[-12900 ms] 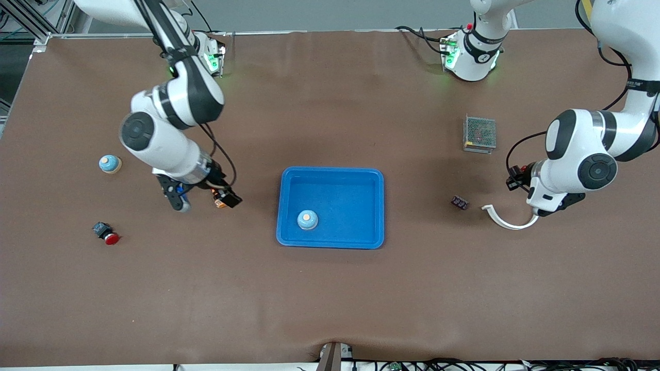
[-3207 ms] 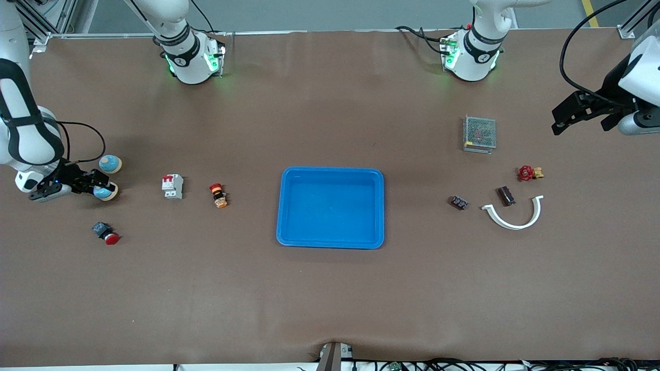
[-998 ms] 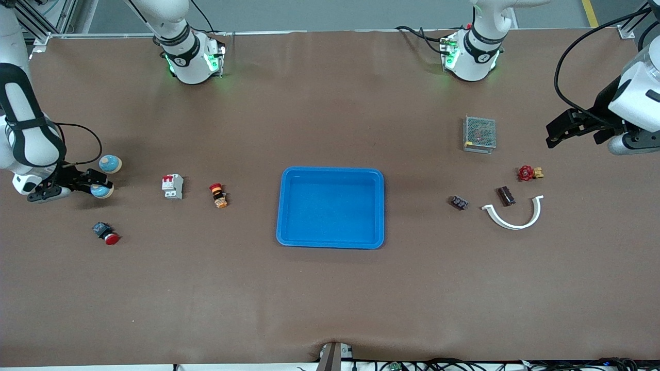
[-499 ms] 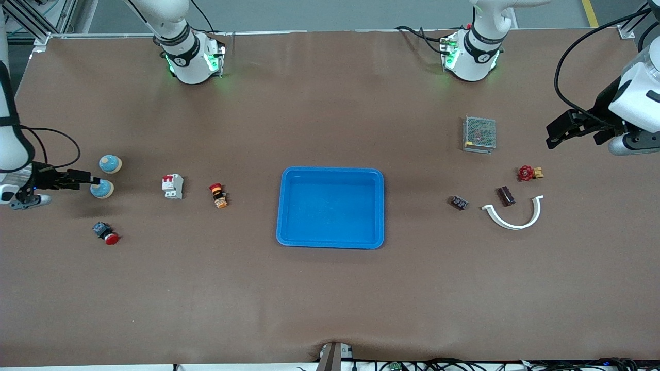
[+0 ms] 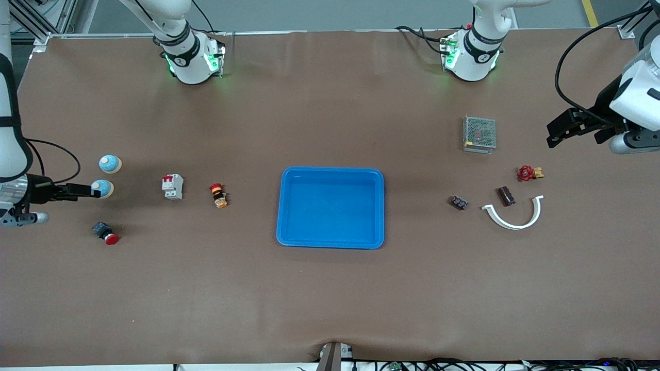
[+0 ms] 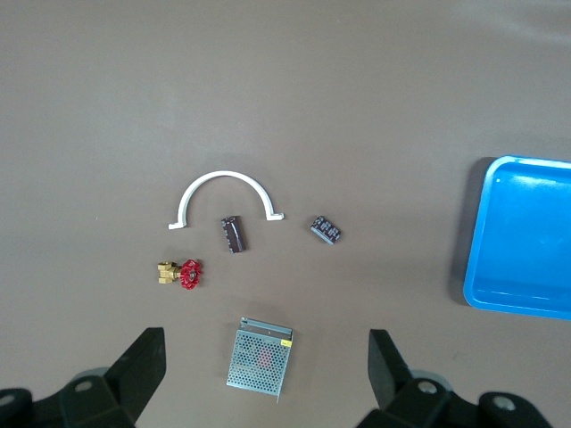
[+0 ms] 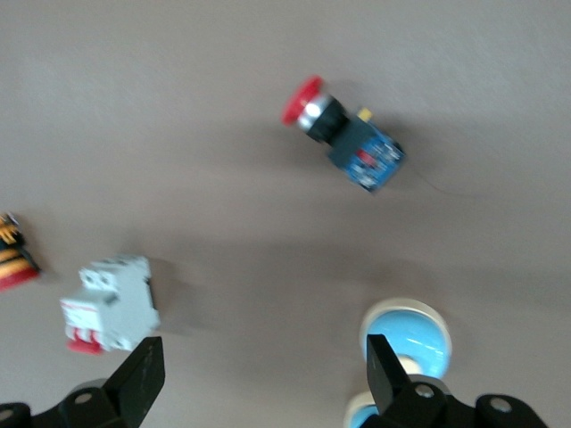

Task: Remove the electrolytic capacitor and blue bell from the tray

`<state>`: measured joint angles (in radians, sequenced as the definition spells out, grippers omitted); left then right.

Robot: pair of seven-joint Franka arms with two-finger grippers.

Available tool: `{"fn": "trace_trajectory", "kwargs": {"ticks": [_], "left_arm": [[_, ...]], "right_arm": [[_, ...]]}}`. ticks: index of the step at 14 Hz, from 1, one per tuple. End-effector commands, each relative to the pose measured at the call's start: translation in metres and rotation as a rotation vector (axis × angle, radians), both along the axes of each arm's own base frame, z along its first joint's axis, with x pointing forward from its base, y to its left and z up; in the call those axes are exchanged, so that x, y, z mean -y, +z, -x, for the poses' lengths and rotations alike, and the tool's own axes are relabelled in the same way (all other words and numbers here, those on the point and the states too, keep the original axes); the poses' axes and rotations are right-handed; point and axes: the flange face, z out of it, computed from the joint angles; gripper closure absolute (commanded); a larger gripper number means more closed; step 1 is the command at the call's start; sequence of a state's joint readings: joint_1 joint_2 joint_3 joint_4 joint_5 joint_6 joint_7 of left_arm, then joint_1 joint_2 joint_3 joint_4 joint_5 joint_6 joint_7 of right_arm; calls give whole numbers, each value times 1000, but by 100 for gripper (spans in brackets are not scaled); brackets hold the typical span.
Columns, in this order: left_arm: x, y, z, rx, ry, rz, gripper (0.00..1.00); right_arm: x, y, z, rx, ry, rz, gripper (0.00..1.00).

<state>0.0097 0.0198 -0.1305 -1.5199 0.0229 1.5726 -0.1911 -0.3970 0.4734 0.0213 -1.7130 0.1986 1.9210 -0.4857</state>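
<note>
The right gripper (image 5: 77, 191) hung with its fingers spread wide and holding nothing, over the table at the right arm's end, its tips just beside a blue bell (image 5: 102, 188) that stood free on the table, with a second bell (image 5: 110, 164) near it and a red push button (image 5: 105, 233) close by. Toward the middle lay a white breaker (image 5: 172, 186), a small orange switch (image 5: 218, 196) and the bare blue tray (image 5: 331, 172). The left gripper (image 5: 559, 129) hung equally wide open and empty over the table at the left arm's end, near a red valve (image 5: 528, 172), with the dark capacitor (image 5: 506, 196) lying inside a white curved clip (image 5: 513, 216).
</note>
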Motion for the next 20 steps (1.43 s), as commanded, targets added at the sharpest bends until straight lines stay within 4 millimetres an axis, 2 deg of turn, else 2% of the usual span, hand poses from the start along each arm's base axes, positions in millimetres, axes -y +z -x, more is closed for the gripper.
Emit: {"fn": "trace_trajectory", "kwargs": {"ticks": [1,3,5,7,10,12,14,16,18,20], "left_arm": [[2,10,7,6,-9,-3,0],[2,8,8,-5,-8,-5,0],[2,10,9,-5,-19,-4,0],[1,12,9,-2,-22,-5,0],[1,19,13,11,-21,-4,0],[0,28,14,24,-1,9,0],[-2,28,14,21,-7,9,0],[-3,26,14,14,0,8,0],[-2,25,17,-8,0,9,0],[0,27,21,-16,-2,7,0]], "right_arm": [[-34,18,-16,-20,-38,42,0],[-64,21,-27,-19,-78,54,0],[-108,29,-39,-25,-144,81,0],[-143,37,-46,-18,-182,102,0],[-151,39,-50,9,-182,109,0],[-174,47,-51,20,-159,118,0],[-187,57,-53,39,-123,156,0],[-208,78,-53,77,-31,257,0],[-213,97,-50,99,-18,267,0],[-215,129,-49,102,-14,267,0]]}}
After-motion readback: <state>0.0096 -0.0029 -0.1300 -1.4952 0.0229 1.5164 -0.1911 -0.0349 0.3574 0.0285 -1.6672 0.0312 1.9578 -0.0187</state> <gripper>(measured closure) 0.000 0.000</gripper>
